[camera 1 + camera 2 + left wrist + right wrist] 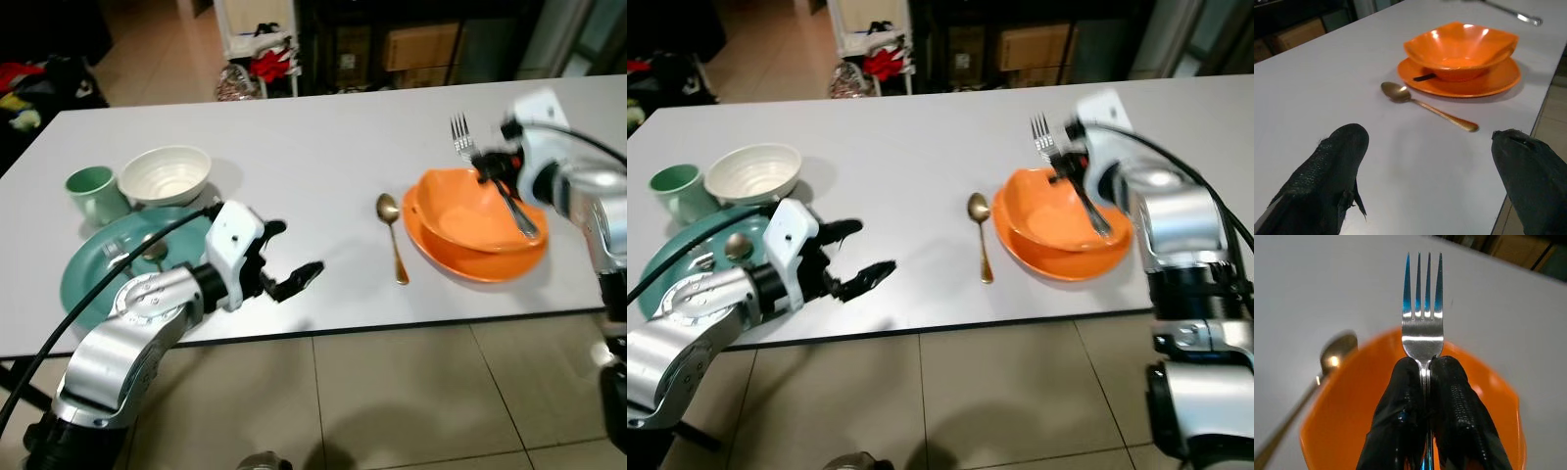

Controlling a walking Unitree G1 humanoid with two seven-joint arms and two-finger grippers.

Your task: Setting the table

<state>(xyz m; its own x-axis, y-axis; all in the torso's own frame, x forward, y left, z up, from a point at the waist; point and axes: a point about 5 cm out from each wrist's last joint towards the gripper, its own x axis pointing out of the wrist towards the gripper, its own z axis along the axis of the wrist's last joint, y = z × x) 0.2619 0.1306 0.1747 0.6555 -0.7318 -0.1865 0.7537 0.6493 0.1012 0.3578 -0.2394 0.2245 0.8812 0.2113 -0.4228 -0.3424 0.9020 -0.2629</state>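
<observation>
Fork point(1422, 335) clamped in right gripper point(1425, 377) jaws; left gripper point(289, 257) jaws spread.

**A White Table in a Dim Room**

A big white table point(294, 157) stands in the middle. Its top is smooth and bright, and its near edge has a dark line along it. Under that near edge the floor point(411, 392) is made of large pale tiles with thin dark lines between them. Past the far edge the room is dark. A white rack point(257, 44) stands there with something red on it. Brown cardboard boxes point(421, 47) sit on dark shelves beside it.
</observation>
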